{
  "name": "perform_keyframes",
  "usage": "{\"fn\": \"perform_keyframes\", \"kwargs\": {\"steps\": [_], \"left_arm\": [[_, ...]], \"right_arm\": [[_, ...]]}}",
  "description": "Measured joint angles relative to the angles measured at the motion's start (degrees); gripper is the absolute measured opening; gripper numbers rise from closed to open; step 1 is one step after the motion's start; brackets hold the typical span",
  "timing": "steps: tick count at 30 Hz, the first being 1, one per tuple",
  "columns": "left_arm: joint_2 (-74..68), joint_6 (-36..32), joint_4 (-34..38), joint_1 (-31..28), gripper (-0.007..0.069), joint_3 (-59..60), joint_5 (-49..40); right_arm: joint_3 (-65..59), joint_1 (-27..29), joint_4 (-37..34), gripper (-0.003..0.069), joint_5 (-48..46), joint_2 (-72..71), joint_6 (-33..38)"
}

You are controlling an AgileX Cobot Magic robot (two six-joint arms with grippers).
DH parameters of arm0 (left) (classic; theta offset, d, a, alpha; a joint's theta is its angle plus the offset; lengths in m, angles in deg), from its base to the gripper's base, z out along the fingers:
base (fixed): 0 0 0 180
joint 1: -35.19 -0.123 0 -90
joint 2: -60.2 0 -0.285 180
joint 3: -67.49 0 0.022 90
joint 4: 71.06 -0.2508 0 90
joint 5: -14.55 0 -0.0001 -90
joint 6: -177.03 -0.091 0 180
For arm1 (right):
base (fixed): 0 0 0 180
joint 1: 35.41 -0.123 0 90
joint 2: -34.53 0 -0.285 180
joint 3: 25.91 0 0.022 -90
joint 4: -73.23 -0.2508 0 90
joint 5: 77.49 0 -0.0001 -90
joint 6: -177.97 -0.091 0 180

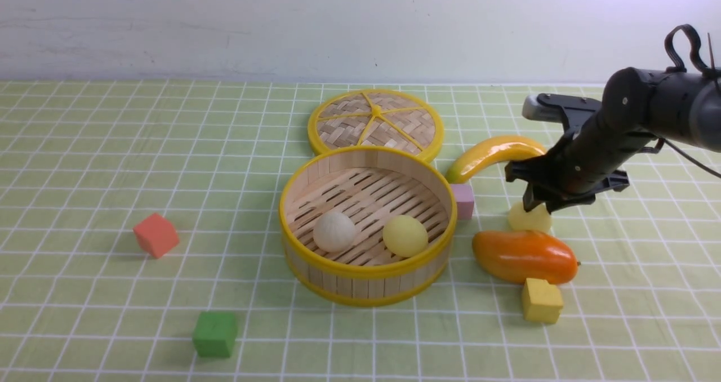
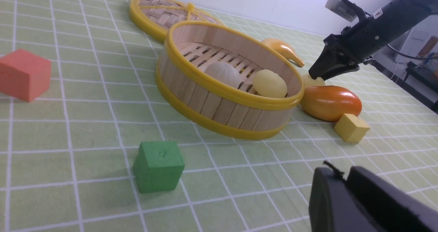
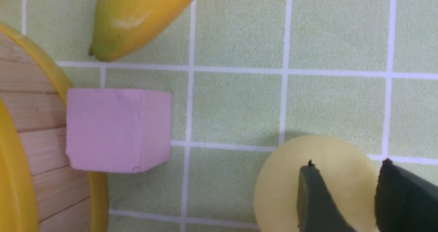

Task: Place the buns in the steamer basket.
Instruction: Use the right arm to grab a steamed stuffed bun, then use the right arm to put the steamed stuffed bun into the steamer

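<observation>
Right gripper (image 1: pixel 535 207), jaws narrowly parted, is hovering over loose bun (image 1: pixel 530 220) beside mango (image 1: pixel 524 256). White bun (image 1: pixel 334 231) and yellow bun (image 1: pixel 405 235) are sitting in basket (image 1: pixel 366 286).

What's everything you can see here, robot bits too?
round bamboo steamer basket: one, yellow-rimmed, centre.
flat woven lid: one, yellow spokes, behind the basket.
off-white bun: one, inside the basket.
pale yellow buns: two; one in the basket, one behind the mango.
yellow banana: one, right of the lid.
orange mango: one, right of the basket.
small cubes: four; red, green left; pink by the basket; yellow by the mango.
green checked tablecloth: one, under everything.
right gripper: black, just above the outside bun.
left gripper: black, barely in view.
</observation>
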Motion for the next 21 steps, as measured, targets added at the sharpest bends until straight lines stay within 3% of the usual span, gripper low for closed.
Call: {"fn": "perform_keyframes", "kwargs": {"steps": [8, 14, 21], "left_arm": [[0.0, 0.0, 0.0, 0.0, 0.007, 0.0, 0.0], [0.0, 0.0, 0.0, 0.0, 0.0074, 0.0, 0.0], [0.0, 0.0, 0.0, 0.0, 0.0078, 0.0, 0.0]], "right_arm": [[0.0, 0.0, 0.3, 0.0002, -0.5, 0.1, 1.1], [0.0, 0.0, -0.7, -0.0003, -3.2, -2.1, 2.9], [1.2, -4.3, -13.1, 0.0005, -3.3, -8.7, 12.1]]}}
